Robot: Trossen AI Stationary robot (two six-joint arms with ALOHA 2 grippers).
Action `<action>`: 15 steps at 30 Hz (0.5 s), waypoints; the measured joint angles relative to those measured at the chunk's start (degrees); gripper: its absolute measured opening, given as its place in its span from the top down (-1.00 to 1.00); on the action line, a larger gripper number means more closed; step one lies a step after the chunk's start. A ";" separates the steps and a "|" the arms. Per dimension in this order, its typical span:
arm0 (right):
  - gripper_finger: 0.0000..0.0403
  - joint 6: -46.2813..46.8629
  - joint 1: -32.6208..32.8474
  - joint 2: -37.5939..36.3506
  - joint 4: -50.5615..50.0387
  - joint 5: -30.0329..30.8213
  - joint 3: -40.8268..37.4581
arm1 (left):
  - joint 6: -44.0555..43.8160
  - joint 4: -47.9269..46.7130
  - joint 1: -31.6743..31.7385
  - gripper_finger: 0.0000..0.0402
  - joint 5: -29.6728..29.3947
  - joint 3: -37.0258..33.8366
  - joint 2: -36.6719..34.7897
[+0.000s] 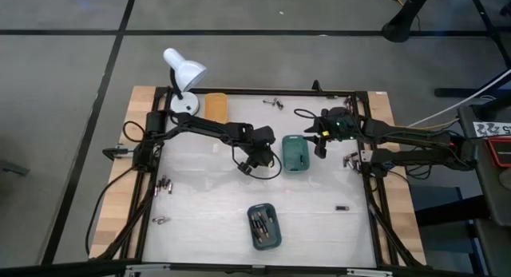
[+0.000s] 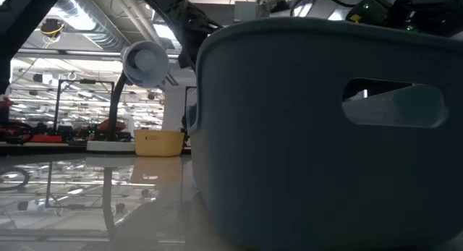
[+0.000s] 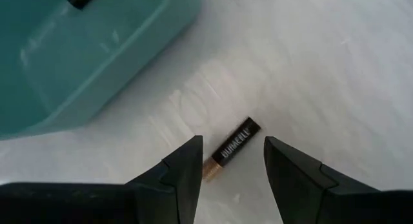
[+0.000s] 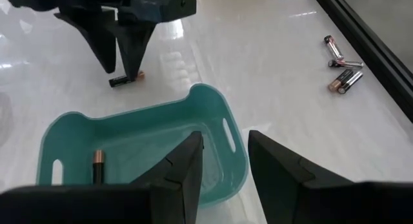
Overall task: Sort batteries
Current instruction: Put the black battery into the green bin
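A dark battery (image 3: 233,148) with a copper-coloured end lies flat on the white table, just left of the green tray (image 1: 295,152). My left gripper (image 3: 232,144) is open and points down over it, one finger on each side, touching nothing that I can see; it also shows in the right wrist view (image 4: 126,56), with the battery (image 4: 126,79) at its fingertips. My right gripper (image 4: 224,137) is open and empty over the green tray's right end (image 4: 219,121). One battery (image 4: 98,166) lies in that tray. The dark teal tray (image 1: 264,227) near the front holds several batteries.
An orange tray (image 1: 215,105) and a white desk lamp (image 1: 182,73) stand at the back left. Loose batteries lie at the back (image 1: 275,103), the left (image 1: 165,184), the front left (image 1: 160,220), the right (image 1: 350,159) and the front right (image 1: 342,207). A black frame (image 1: 371,189) rims the table.
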 joint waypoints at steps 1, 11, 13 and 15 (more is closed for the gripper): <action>0.37 0.00 0.00 0.00 -0.07 -0.03 0.00 | 0.05 -0.05 0.05 0.23 0.00 -0.01 0.02; 0.37 0.12 0.00 0.00 0.02 -0.48 0.00 | 0.37 -0.39 0.44 0.29 0.61 0.17 1.87; 0.37 0.15 0.00 0.00 -0.02 -0.50 0.00 | 0.26 -0.63 0.43 0.33 0.75 0.24 2.10; 0.37 0.21 0.00 0.00 0.03 -0.48 0.00 | -0.10 -0.95 0.42 0.39 0.76 0.24 2.12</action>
